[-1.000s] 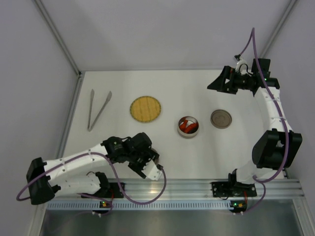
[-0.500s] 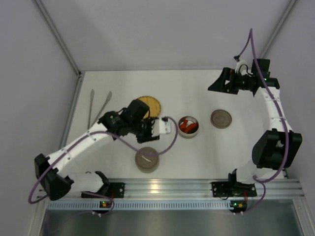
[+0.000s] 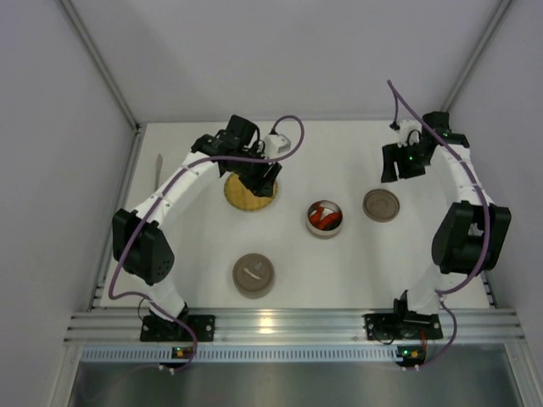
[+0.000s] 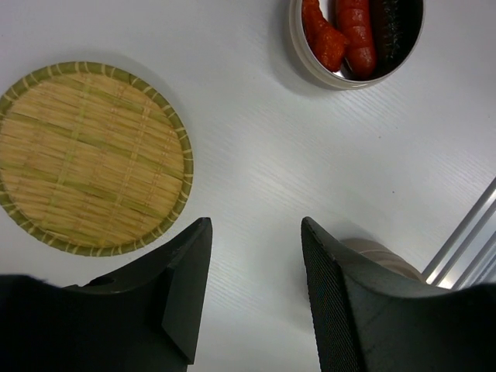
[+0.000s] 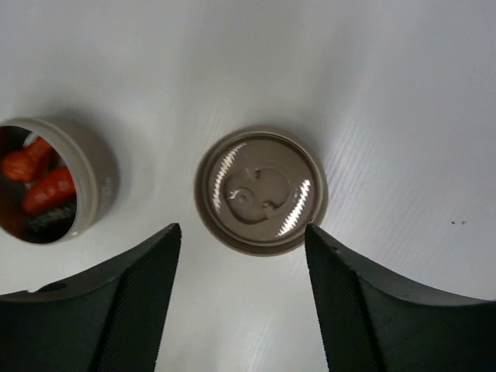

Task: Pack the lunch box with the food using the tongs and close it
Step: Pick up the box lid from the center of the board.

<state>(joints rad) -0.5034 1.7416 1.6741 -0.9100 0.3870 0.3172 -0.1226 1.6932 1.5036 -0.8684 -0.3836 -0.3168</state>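
Note:
The lunch box (image 3: 325,218) is a round tan pot standing open at mid-table. In it lies the food (image 4: 346,35), red-orange finger pieces beside a dark-wrapped roll. Its tan lid (image 3: 381,204) lies flat to its right, apart from it. My right gripper (image 5: 242,229) hangs open above the lid (image 5: 261,191), holding nothing. At the back, my left gripper (image 4: 256,225) is open and empty over bare table beside the woven plate (image 4: 89,159). The left arm hides the tongs (image 3: 158,162) except for one tip at the far left.
A second round tan container (image 3: 254,275), closed, stands near the front between the arms. White walls close in the table at the left, back and right. A metal rail (image 3: 288,324) runs along the near edge.
My left arm has swung from the front of the table to the back, over the plate and tongs, uncovering the closed container. My right gripper has turned down over the lid and narrowed.

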